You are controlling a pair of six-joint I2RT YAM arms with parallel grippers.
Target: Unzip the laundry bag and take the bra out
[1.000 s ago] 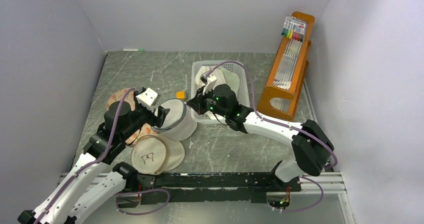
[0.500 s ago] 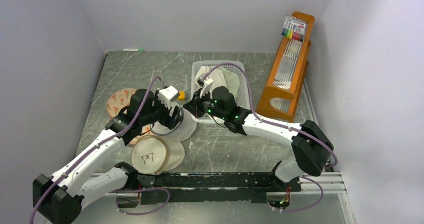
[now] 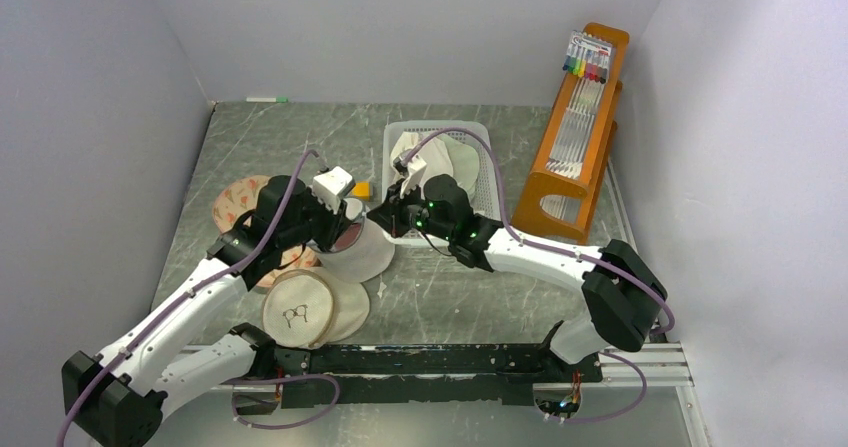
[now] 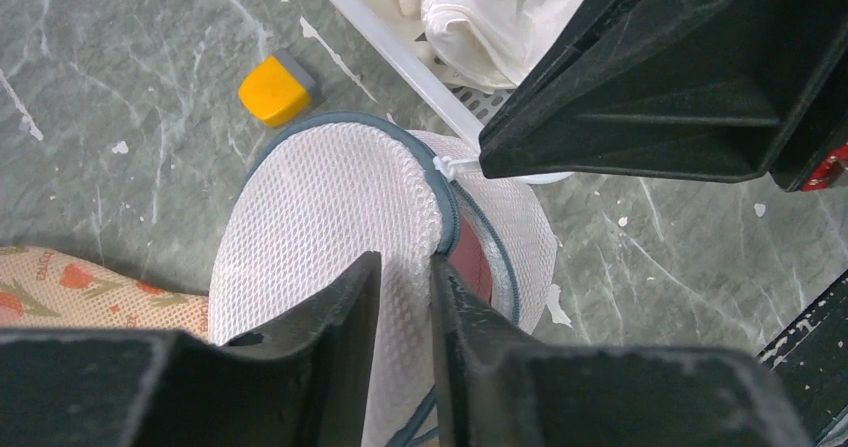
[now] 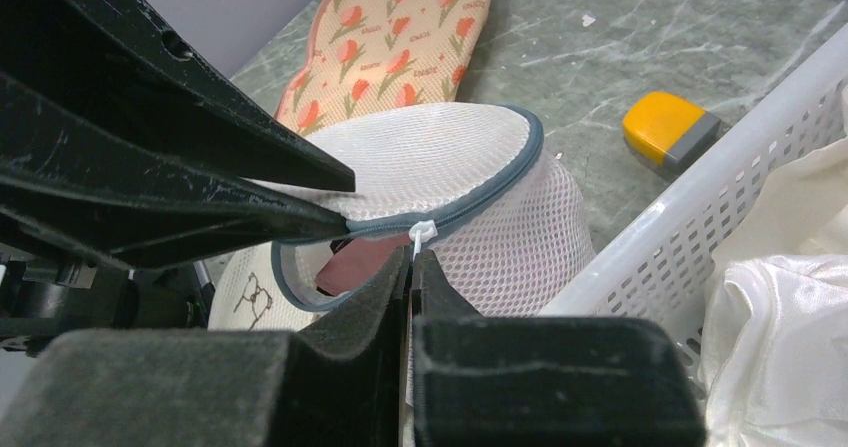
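Now left gripper (image 4: 404,279) is closing on mesh of the one bag (image 4: 320,199), right gripper (image 5: 411,267) pinches its zip (image 5: 420,233); one bra (image 5: 356,261) peeks out.

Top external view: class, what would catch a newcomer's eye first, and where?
Both arms meet mid-table on the white mesh laundry bag: the left gripper is closing on its lid, the right gripper pinches its zipper pull. Pink bra shows through the opened gap. An orange rack stands far right.
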